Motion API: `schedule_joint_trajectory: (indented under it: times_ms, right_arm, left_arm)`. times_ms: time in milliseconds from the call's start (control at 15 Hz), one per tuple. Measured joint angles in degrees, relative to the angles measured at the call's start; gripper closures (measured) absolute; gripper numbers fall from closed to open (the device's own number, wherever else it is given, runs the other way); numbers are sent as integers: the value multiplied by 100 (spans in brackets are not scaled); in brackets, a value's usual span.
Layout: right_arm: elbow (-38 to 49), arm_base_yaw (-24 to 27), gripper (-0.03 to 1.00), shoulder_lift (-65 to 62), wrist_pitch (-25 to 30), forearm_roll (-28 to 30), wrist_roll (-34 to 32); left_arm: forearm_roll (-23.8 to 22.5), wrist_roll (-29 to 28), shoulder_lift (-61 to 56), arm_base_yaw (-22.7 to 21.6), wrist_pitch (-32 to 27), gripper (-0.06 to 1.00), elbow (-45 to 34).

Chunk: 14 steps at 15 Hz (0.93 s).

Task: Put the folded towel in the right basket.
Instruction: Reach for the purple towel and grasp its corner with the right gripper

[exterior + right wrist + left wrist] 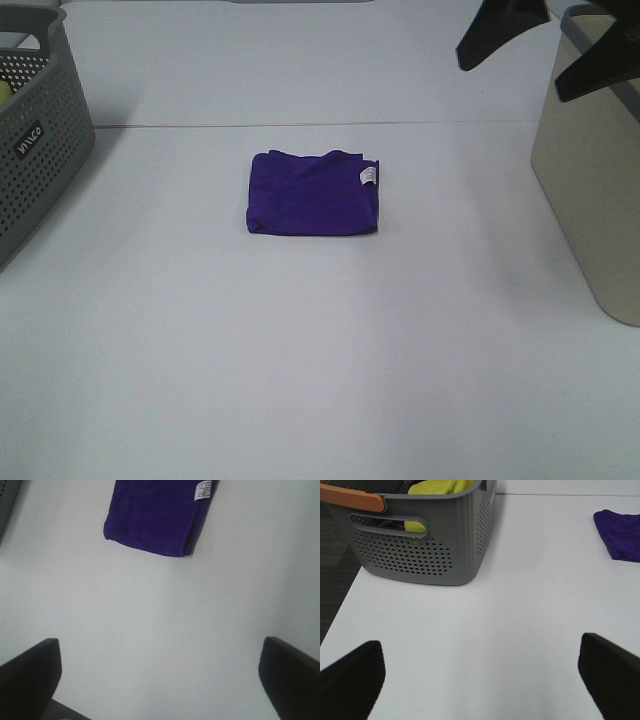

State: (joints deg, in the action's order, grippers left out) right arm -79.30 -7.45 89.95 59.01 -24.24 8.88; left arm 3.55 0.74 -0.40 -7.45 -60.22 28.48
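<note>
I see the table (300, 380), with the beige right basket (590, 190) at its right edge and a grey basket (40, 150) at its left. The folded towel (313, 193) lies flat near the table's middle, apart from both. Left gripper (480, 675) and right gripper (160, 677): jaws spread, empty.

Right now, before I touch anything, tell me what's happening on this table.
Nothing is being held. The folded purple towel lies flat on the white table, mid-table, untouched. The right arm's fingers are spread open above the table near the plain beige basket on the right, where the towel should go. The left arm's fingers are open too, facing the perforated grey plastic basket holding yellow cloth.
</note>
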Motion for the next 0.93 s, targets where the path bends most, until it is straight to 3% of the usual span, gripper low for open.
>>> schedule_joint_trajectory:
  times_ms: [200,333,800,933]
  right_arm:
    - [-189,-11,-1,1117,-573,-510,258]
    - [-705,-11,-1,1960,-636,-768,464]
    - [-3111,-17,1,4601,-458,-1077,504]
    - [-3272,-46,1,4847,-413,-1071,441]
  left_arm:
    - [0,0,0,0,0,-5,0]
    - [0,0,0,0,0,-5,0]
    - [0,0,0,0,0,-5,0]
    - [0,0,0,0,0,-5,0]
